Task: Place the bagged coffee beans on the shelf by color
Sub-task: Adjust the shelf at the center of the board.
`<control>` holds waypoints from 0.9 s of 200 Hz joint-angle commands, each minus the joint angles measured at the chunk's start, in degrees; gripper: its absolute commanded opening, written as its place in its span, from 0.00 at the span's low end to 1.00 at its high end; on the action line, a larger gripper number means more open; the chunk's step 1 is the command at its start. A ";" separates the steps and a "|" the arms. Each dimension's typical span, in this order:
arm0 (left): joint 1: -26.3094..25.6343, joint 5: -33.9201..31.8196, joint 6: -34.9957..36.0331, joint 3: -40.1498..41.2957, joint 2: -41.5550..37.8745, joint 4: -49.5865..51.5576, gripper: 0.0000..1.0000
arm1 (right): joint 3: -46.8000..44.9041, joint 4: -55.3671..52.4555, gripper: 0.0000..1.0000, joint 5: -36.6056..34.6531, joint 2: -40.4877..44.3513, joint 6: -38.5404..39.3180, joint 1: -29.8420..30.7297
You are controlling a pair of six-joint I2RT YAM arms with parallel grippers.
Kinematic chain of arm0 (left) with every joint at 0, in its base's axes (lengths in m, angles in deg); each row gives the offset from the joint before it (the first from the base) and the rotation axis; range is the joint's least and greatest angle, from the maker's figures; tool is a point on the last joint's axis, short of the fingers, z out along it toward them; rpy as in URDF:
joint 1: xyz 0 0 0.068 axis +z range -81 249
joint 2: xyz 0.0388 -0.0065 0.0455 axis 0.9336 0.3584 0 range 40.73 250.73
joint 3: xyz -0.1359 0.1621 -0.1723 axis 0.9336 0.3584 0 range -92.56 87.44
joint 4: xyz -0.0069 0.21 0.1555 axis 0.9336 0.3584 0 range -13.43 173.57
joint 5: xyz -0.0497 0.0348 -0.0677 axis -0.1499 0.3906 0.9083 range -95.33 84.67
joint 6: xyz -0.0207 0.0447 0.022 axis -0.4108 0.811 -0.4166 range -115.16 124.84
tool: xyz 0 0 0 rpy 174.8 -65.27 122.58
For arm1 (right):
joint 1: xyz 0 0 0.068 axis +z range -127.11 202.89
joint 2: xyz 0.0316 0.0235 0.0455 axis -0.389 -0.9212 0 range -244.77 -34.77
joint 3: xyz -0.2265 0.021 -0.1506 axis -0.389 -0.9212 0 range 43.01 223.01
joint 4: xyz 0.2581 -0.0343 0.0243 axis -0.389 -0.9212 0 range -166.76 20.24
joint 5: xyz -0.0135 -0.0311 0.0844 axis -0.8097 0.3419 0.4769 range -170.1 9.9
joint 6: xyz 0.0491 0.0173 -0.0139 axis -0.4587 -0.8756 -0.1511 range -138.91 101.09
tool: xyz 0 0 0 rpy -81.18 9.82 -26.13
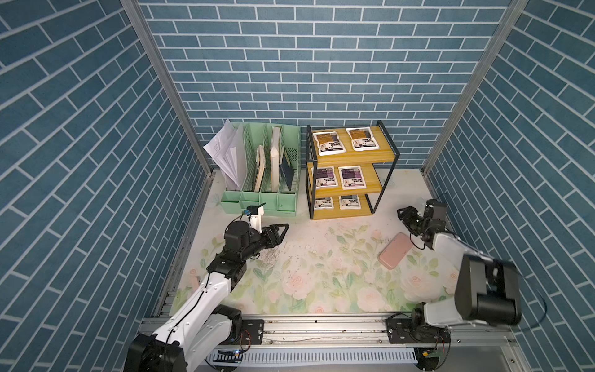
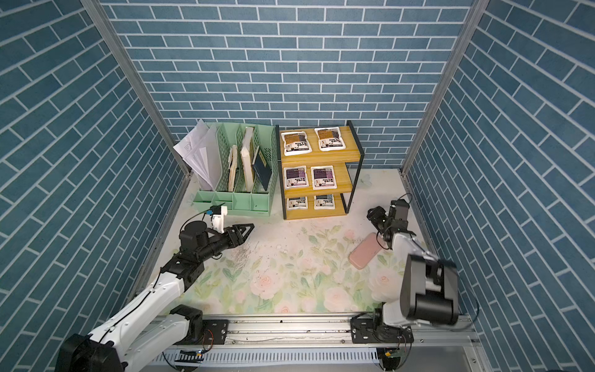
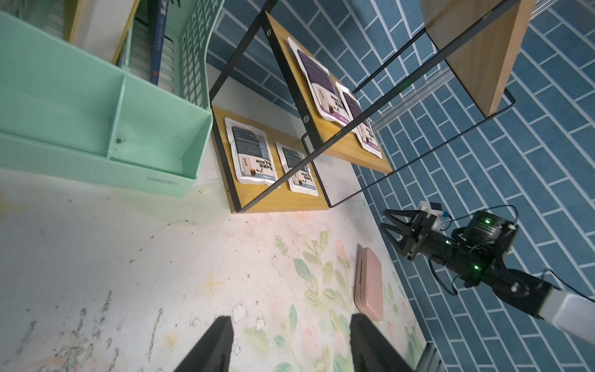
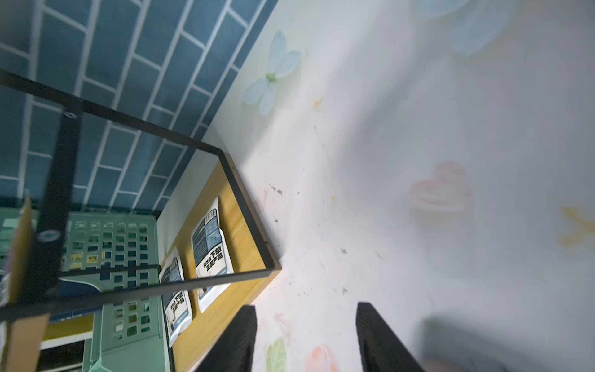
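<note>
The shelf [image 1: 388, 155] stands at the back of the table in both top views, with the bagged coffee beans lying flat on it in pairs. Two orange-brown bags [image 1: 329, 143] are on the top board, two purple ones [image 1: 352, 177] on the middle board, and two grey-blue ones [image 1: 349, 202] on the bottom board [image 3: 283, 203]. My left gripper [image 1: 283, 227] hovers open and empty to the front left of the shelf. On the shelf's right, my right gripper [image 1: 402, 214] is open and empty, its fingers [image 4: 244, 335] wide apart above bare mat.
A mint-green file organizer [image 1: 260, 196] with papers and books stands left of the shelf. A pink rounded case [image 1: 395, 250] lies on the floral mat just in front of the right gripper. Blue brick walls close in on three sides.
</note>
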 commanded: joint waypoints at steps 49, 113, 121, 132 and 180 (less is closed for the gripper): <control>0.43 -6.63 2.35 -1.78 -2.96 4.89 0.64 | 17.31 4.44 0.46 15.34 -23.12 2.23 2.61; 0.43 -8.81 3.41 -1.36 -3.63 5.69 0.64 | 13.89 6.00 0.44 17.11 -23.50 3.95 4.98; 0.43 -9.29 3.50 -1.13 -3.70 5.56 0.64 | 13.05 6.34 0.44 17.10 -23.05 4.04 5.03; 0.43 -9.97 3.59 -0.69 -3.85 5.19 0.66 | 11.83 6.71 0.43 17.23 -22.28 4.06 5.12; -0.15 -25.63 1.31 3.59 -5.53 2.10 0.99 | 4.19 -3.39 0.68 3.75 -8.60 7.95 5.61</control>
